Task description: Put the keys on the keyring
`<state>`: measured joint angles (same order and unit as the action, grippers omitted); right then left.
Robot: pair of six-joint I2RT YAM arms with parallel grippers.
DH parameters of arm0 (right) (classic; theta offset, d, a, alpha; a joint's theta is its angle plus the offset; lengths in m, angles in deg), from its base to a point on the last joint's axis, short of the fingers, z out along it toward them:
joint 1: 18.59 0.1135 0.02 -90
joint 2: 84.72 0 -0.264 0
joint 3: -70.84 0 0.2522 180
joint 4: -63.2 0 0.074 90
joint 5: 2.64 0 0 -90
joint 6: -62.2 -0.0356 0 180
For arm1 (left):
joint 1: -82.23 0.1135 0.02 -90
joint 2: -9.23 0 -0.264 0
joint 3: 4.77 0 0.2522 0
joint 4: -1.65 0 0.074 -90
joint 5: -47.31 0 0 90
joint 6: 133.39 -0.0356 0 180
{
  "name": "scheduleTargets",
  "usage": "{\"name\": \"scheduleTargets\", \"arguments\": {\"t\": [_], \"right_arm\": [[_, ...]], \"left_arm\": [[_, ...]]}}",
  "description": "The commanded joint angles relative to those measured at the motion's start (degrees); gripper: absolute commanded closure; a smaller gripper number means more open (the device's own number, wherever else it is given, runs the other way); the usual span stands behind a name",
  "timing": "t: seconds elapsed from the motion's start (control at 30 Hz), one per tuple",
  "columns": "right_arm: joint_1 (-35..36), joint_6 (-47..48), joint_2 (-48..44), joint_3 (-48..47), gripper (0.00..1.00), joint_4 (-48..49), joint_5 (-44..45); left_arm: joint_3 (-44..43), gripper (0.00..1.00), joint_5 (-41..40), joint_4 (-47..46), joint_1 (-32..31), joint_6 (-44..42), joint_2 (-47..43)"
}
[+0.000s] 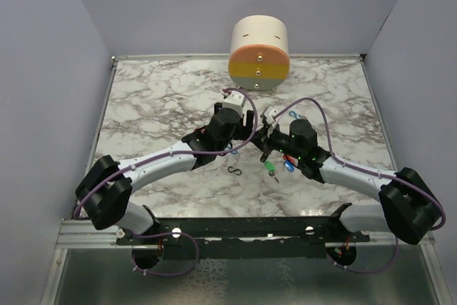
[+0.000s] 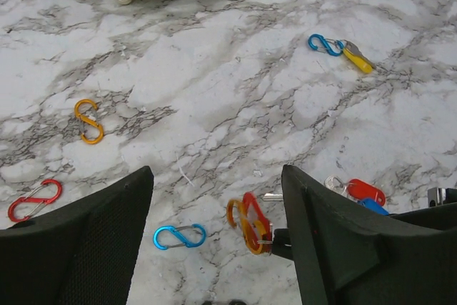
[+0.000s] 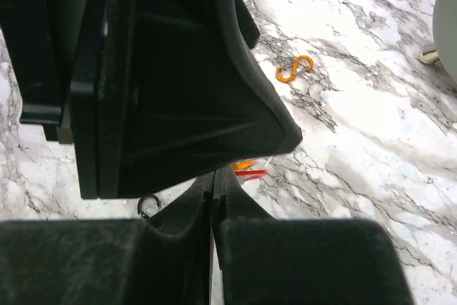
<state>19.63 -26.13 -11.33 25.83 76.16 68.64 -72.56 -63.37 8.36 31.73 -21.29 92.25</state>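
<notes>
Left wrist view: my left fingers (image 2: 78,248) are spread wide and hold nothing, above a white marble tabletop (image 2: 235,105) with grey veins. Between them my right fingers (image 3: 214,198), pressed tight, pinch a thin shiny orange clip (image 2: 239,223) standing on edge, something red against it. A red key (image 2: 364,191) and a blue key (image 2: 373,206), plastic heads, lie just beside that, partly hidden by my finger. A yellow key (image 2: 355,57) touches a curly blue clip (image 2: 325,44) farther off. From the right wrist, my big black left fingers block most of the tabletop.
</notes>
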Motion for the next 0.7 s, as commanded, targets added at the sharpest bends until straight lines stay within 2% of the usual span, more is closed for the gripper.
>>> {"name": "scheduleTargets", "arguments": {"t": [0.0, 0.17, 0.3, 0.43, 0.67], "right_arm": [[0.4, 0.0, -1.0, -1.2, 0.99, -0.5, 2.7], [0.4, -1.1, 0.0, -3.2, 0.99, -2.7, 8.2], [0.3, -5.1, 2.4, -6.8, 0.99, -7.3, 20.5], [-1.1, -10.1, 5.7, -10.6, 0.99, -12.4, 32.9], [-8.3, -16.5, 8.6, -13.2, 0.99, -15.4, 36.5]], "left_arm": [[-0.4, 0.24, -7.2, 0.3, -0.1, 0.7, -4.0], [3.4, 0.18, -9.4, 0.0, -0.1, 1.2, -8.5], [6.6, 0.01, -8.5, 0.0, -0.2, 1.8, -10.8], [8.8, 0.01, -7.6, -0.2, -0.1, 2.1, -11.6], [12.2, 0.01, -5.9, -2.0, -0.1, 3.6, -10.0]]}}
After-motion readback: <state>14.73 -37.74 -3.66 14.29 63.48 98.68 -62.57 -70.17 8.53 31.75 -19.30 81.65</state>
